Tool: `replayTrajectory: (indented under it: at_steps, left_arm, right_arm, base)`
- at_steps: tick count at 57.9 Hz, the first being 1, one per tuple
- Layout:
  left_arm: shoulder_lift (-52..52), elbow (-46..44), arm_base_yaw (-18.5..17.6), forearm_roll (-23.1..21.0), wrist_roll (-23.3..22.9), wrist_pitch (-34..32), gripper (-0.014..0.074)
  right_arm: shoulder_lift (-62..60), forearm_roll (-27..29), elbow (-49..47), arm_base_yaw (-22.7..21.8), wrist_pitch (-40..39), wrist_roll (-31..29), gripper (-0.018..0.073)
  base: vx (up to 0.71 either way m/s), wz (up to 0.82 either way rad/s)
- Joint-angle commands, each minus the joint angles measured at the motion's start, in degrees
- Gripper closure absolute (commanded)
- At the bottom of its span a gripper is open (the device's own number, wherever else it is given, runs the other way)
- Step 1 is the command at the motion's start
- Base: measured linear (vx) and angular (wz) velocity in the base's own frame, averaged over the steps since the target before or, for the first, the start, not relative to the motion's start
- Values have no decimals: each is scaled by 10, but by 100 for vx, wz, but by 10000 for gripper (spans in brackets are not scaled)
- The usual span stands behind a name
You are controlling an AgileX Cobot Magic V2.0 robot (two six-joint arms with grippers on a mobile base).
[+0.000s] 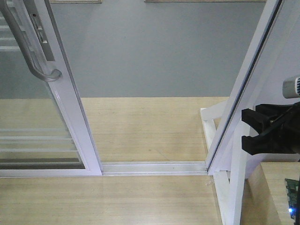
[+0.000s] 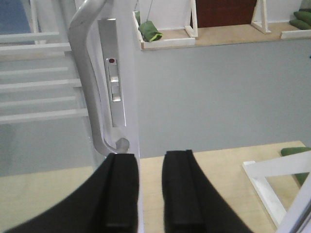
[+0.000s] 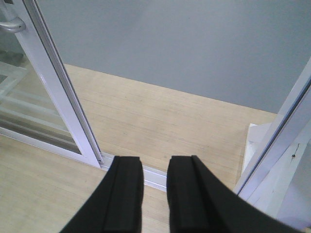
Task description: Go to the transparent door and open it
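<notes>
The tall clear-glass transparent door in its white frame [image 1: 70, 108], crossed by thin white horizontal bars, stands at the left of the front view. Its leading upright is well apart from the slanted white frame post [image 1: 243, 89] at the right. Between the two lies a wide gap, with the pale metal floor track [image 1: 154, 167] exposed along the wooden floor and grey flooring visible beyond it. Judged from that gap, the door already looks slid open for much of its travel, and the approach to it is done. Whether it must go further cannot be told from these views.

The curved grey metal pull handle [image 2: 85, 73] is fixed on the door's leading upright, just beside a narrow silver lock plate [image 2: 114, 82].

The left gripper [image 2: 150, 194], with black padded fingers, is still back from the door, lined up below the handle's lower end in its own wrist view. Its jaws are spread a little and pinch nothing; the handle is not between them. The door edge appears to run down toward the gap, though the gripper is not touching it.

The right gripper [image 3: 154, 194] is at the right, in front of the slanted white frame post, away from the door, its jaws likewise parted slightly and empty.
</notes>
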Motion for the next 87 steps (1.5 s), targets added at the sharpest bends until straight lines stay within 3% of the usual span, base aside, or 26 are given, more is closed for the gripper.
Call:
replayTrajectory:
  at_steps: [1,6,13,21,30,44,49,61,87]
  left_arm:
    - [-50,31,-2,19,-35,-113,484]
    - [-109,87,-2,55,-59,-171,597]
    - [-199,158,5,100,-60,-218,605]
    - [-288,217,27,99,-60,-217,603]
    - [-376,287,26,99,-60,-219,603]
    - [-413,420,26,68,-60,-246,603]
    - [-413,414,26,48,-60,-182,603]
    - [-413,413,26,49,-60,-120,603]
    - [-413,413,26,49,-60,-107,603]
  right_arm:
    - [-2,-3,-16,-2,-41,-3,309]
    - [-2,-3,-16,-2,-41,-3,309]
    - [-2,-3,-16,-2,-41,-3,309]
    - [-2,-3,-16,-2,-41,-3,309]
    - [-2,-3,-16,-2,-41,-3,309]
    - [-2,-3,-16,-2,-41,-3,309]
    - [-2,-3,-16,-2,-41,-3,309]
    - [-2,-3,-16,-2,-41,-3,309]
    - [-5,-3,-12,-2,-44,-3,309]
  base:
    - [0,0]
    - [0,0]
    - [0,0]
    - [0,0]
    - [0,0]
    - [0,0]
    - [0,0]
    - [0,0]
    - [0,0]
